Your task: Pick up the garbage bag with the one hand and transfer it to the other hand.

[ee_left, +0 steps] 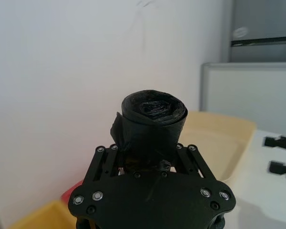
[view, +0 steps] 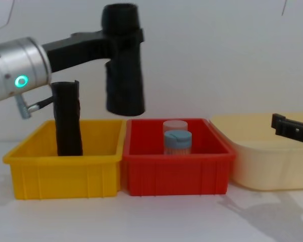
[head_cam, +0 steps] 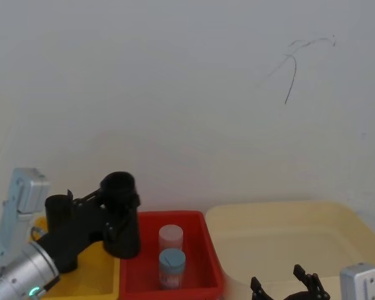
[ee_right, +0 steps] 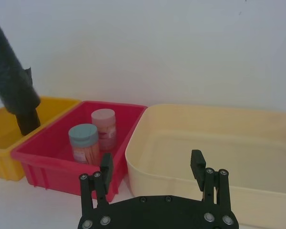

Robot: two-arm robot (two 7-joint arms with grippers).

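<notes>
A white wall [view: 217,55] backs a white tabletop [view: 141,219]. At left, a notched black roll [view: 66,121] stands in a yellow plastic bin [view: 60,176]. Above the seam between that and a red plastic bin [view: 174,176] holding two lidded jars [view: 178,141], the silver-wristed left gripper [view: 122,38] is clamped on the matte black rolled garbage bag [view: 125,85], upright in the air. By the cream tub [view: 262,166], the right gripper [ee_right: 151,163] hangs low, fingers apart.

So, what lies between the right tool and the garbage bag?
The red bin with two jars, in the chest view. The left tool holds the garbage bag high; the right tool hovers by the cream tub.
</notes>
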